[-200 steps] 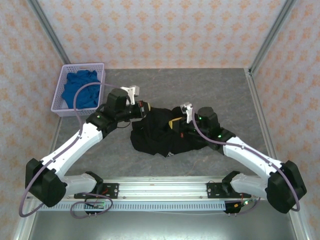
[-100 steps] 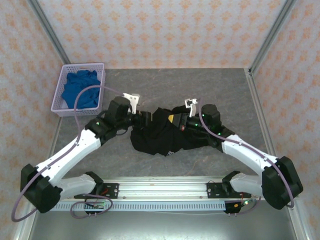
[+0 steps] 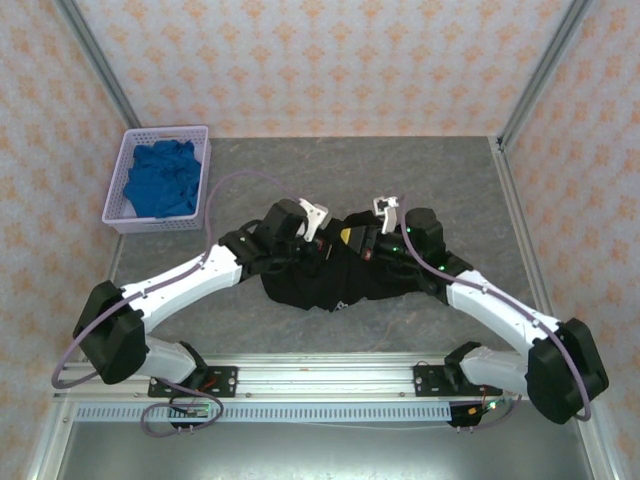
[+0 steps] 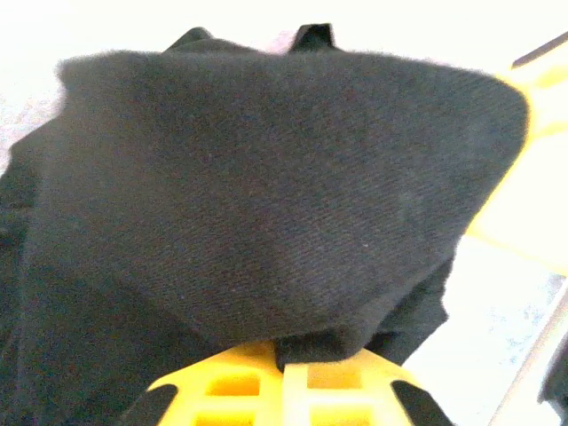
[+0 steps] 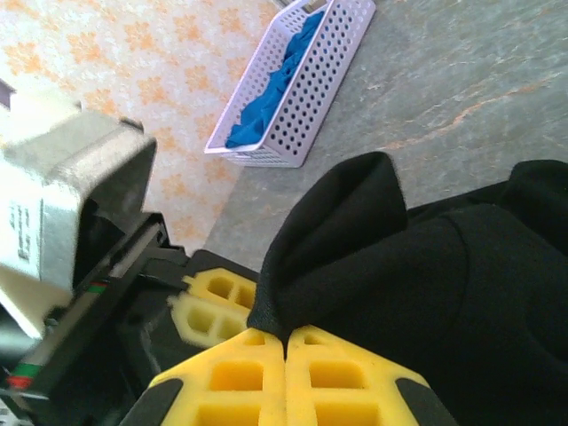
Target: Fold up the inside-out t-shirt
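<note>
The soft black inside-out t-shirt [image 3: 305, 285] lies bunched up in the middle of the grey, stony-looking table [image 3: 300, 170]. The left gripper [image 4: 284, 382] and the right gripper [image 5: 286, 342] each squeeze a fold of it tight between yellow fingers. A purple plastic basket [image 5: 311, 106] full of holes holds a blue cloth [image 5: 275, 84].

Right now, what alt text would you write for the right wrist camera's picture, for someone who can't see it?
The right hand is shut, its yellow fingers pinching a fold of the black t-shirt. Behind, on the grey table, a pale basket holds a blue cloth.
</note>
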Robot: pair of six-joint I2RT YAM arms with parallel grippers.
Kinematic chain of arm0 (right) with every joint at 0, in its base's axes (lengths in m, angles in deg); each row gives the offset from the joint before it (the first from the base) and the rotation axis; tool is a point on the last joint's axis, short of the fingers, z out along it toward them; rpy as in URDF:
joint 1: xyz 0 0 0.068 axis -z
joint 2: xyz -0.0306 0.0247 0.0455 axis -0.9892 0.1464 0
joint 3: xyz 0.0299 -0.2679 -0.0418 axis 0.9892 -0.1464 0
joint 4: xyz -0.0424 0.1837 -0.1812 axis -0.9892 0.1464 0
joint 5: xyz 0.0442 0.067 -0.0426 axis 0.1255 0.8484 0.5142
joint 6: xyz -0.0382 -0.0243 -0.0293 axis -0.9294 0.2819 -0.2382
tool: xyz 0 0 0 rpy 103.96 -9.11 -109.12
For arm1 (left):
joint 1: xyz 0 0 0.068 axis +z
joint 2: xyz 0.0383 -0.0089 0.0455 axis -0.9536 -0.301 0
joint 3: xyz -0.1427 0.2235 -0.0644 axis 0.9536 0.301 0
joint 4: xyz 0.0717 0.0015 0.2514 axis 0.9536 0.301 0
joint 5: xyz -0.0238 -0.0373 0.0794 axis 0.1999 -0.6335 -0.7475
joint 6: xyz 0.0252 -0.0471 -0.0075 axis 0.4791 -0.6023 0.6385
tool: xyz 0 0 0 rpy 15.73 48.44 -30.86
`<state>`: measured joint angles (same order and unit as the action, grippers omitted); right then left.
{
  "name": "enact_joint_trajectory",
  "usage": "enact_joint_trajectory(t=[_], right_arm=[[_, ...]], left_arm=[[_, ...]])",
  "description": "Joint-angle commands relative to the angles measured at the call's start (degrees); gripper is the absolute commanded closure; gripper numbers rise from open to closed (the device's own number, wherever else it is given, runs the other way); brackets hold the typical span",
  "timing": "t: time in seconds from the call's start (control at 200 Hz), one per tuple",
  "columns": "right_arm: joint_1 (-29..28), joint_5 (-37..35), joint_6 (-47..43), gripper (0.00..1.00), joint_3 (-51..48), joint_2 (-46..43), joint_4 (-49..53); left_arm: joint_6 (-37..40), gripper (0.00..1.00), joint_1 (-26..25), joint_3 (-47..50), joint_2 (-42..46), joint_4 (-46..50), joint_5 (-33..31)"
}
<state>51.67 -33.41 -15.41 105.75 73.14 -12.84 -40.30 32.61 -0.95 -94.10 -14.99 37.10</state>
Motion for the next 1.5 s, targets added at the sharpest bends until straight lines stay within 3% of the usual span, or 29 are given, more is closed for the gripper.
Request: enact_joint_trajectory(t=[0.0,0.09,0.225,0.37,0.53,0.781,0.941,1.051,1.261,1.381,1.496], right_arm=[[0.88,-4.93,-7.53,1.00,0.81,-4.48,8.26],[0.93,-9.67,-12.20,1.00,1.46,-6.29,14.34],[0.79,-15.75,-15.38,0.80,1.41,-8.31,18.77],[-1.97,-15.40,-15.88,0.62,-0.46,-9.87,16.52],[-8.41,-17.65,-18.22,0.52,-1.66,-9.79,13.41],[-7.89,-20.78,-15.67,0.52,-1.38,-7.46,7.25],[0.36,-7.21,-7.29,0.49,-0.80,-3.40,-0.32],[0.84,0.78,-4.58,0.46,0.83,0.82,-4.87],[0.90,4.82,-0.75,0.45,1.87,6.30,-10.45],[0.91,6.60,1.33,0.51,2.73,8.37,-13.98],[0.90,8.80,2.97,0.65,3.12,9.31,-16.48]], left_arm=[[-0.83,1.00,1.83,-1.10,2.20,-4.71,6.30],[-3.59,1.00,3.91,1.19,4.40,-7.32,12.31],[-8.96,1.00,6.43,3.84,6.92,-11.15,17.71],[-10.10,1.00,6.74,4.11,8.14,-11.04,18.01],[-10.13,1.00,6.89,3.15,8.18,-9.78,18.03],[-8.25,1.00,7.04,3.89,9.47,-8.99,18.12],[-6.02,1.00,7.04,5.61,10.75,-8.72,17.14],[-5.54,1.00,7.06,5.78,10.44,-8.40,17.11],[-5.34,1.00,7.05,5.88,10.36,-8.20,17.06],[-5.17,1.00,7.05,5.87,10.36,-7.97,16.75],[-4.99,1.00,7.14,5.97,10.43,-7.56,15.78]])
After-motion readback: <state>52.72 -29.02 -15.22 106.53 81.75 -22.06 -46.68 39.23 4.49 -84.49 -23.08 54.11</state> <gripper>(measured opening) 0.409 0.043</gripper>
